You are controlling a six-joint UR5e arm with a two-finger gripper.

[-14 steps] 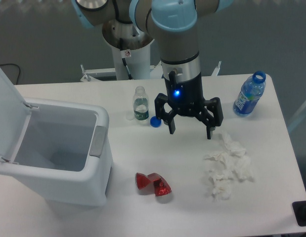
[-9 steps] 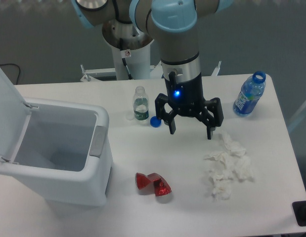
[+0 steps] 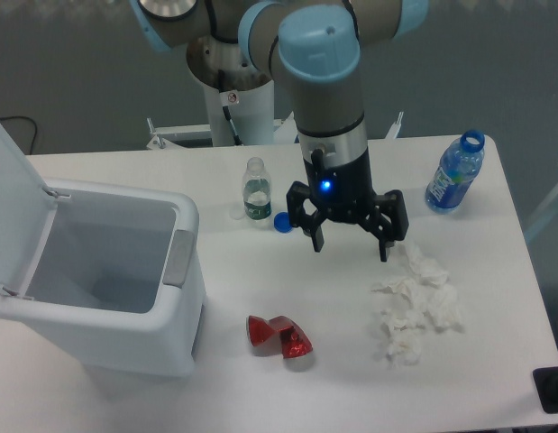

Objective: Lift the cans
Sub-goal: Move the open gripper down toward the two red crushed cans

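I see my tool [image 3: 352, 242] spread wide and empty above the surface [image 3: 260, 280]; the red can [image 3: 279, 336] lies well below-left of it.

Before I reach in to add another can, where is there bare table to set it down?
Bare patches: the front strip between the crushed red can and the tissue pile, and the back left behind the white bin. Crowded: the middle, where the open tool hangs by the small bottle and blue cap; the blue bottle holds the far right corner.
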